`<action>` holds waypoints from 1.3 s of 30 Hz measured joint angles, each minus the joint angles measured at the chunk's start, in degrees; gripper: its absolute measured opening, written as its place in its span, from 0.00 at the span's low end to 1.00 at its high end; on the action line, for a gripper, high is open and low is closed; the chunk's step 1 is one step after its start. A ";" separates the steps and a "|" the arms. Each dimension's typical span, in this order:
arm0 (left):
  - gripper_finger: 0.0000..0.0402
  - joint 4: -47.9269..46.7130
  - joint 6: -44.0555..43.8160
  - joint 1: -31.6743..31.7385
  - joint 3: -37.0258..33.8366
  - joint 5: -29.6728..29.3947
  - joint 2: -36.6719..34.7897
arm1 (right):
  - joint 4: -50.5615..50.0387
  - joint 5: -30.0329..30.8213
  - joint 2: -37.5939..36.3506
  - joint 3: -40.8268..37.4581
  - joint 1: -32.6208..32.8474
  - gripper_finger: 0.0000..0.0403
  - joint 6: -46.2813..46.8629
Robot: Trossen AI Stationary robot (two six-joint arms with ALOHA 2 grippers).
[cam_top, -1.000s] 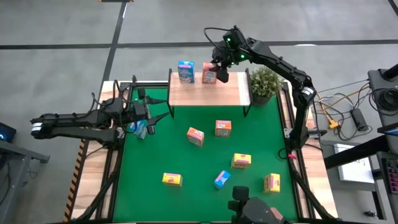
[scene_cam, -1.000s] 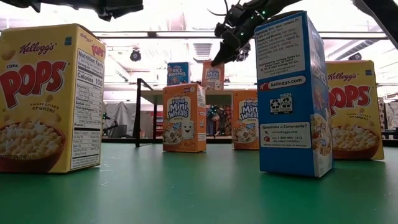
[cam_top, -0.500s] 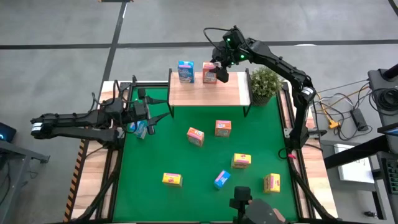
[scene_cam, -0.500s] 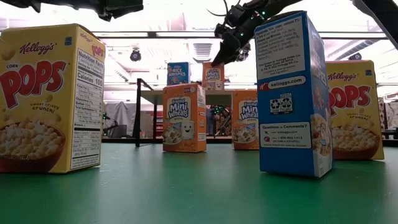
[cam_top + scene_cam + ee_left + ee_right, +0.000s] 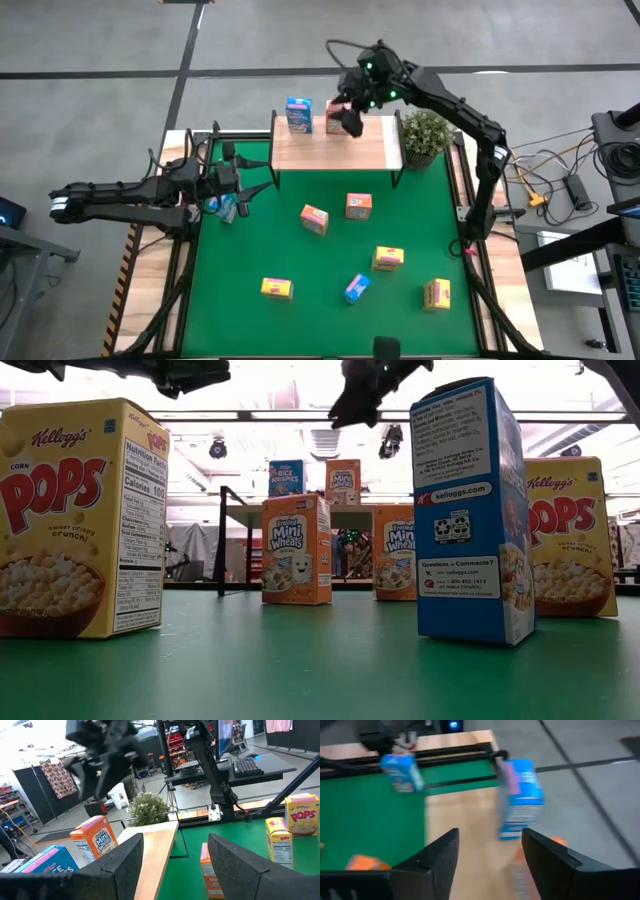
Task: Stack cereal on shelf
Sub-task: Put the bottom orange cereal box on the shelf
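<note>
The cereal is split: a blue box (image 5: 298, 115) and an orange-red box (image 5: 333, 118) stand on the shelf (image 5: 337, 149), the rest stay scattered on the green surface (image 5: 250, 250). The right gripper (image 5: 351, 113) sits just above the orange-red box with jaws apart and empty, so it should rise straight up, clear of both boxes, before swinging toward another. The left gripper (image 5: 243, 190) waits at the surface's left edge, jaws apart beside an upright blue box (image 5: 223, 208).
</note>
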 joint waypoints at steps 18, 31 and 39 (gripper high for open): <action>0.51 -2.98 0.41 0.00 0.00 0.00 0.02 | 18.18 34.51 -1.22 -28.79 13.09 0.07 15.86; 0.51 -3.33 1.53 0.00 0.00 0.00 0.02 | 32.27 37.43 -1.22 -36.81 8.29 0.02 17.87; 0.51 -3.28 1.53 0.00 0.00 0.00 0.02 | 34.11 37.51 -1.20 -36.88 8.14 0.02 17.82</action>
